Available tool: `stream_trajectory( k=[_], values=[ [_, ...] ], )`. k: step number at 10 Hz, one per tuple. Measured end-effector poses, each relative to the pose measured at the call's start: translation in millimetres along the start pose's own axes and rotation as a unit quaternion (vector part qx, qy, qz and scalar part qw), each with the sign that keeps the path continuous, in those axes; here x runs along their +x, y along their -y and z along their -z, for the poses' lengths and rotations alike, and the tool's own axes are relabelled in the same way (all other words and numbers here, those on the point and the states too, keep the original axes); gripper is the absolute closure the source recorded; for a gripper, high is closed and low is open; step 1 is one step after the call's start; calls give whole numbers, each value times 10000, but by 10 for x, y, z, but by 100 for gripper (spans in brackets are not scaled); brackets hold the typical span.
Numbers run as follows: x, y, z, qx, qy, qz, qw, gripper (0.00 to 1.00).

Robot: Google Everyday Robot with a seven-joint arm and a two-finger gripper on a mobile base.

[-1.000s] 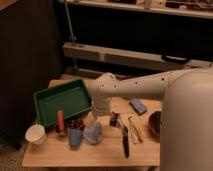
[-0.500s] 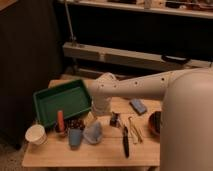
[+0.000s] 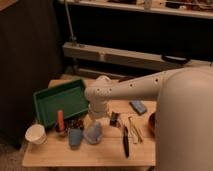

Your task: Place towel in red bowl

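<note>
My arm reaches in from the lower right of the camera view, bends at a pale rounded joint above the wooden table, and turns down so that my gripper hangs low over the table's front middle. It is right above the towel, and its tip is still some way above the cloth. From here I cannot tell whether the gripper is spread or closed, because the wrist hides its tip. The towel is a crumpled light-blue heap lying on the table top. Just to its left stands a small blue cup. Well apart from the towel, at the right side of the table, I see only a dark reddish sliver of the red bowl. The rest of it is covered by the broad pale bulk of my arm. Between towel and bowl lie a small dark object, a long black utensil and a pale thin utensil. A blue sponge rests further back. On the left sits a green tray, tilted to the table's edges. An upright orange item stands at the tray's front edge, and a white cup stands near the table's left front corner.
</note>
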Motion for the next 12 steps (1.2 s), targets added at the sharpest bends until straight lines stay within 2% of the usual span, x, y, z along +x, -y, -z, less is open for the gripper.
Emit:
stream_trajectory(
  k=[2, 4, 5, 6, 8, 9, 12],
  values=[
    [77, 10, -300, -46, -73, 36, 10000, 20],
    [163, 35, -499, -132, -108, 25, 9999, 20],
    [192, 41, -540, -168, -126, 42, 9998, 23],
    [205, 32, -566, -190, -139, 69, 9997, 30],
    [205, 18, -603, -264, -152, 62, 9995, 49],
    [208, 15, -618, -285, -166, 39, 9994, 62],
    [216, 22, -577, -285, -178, 36, 9994, 92]
  ],
)
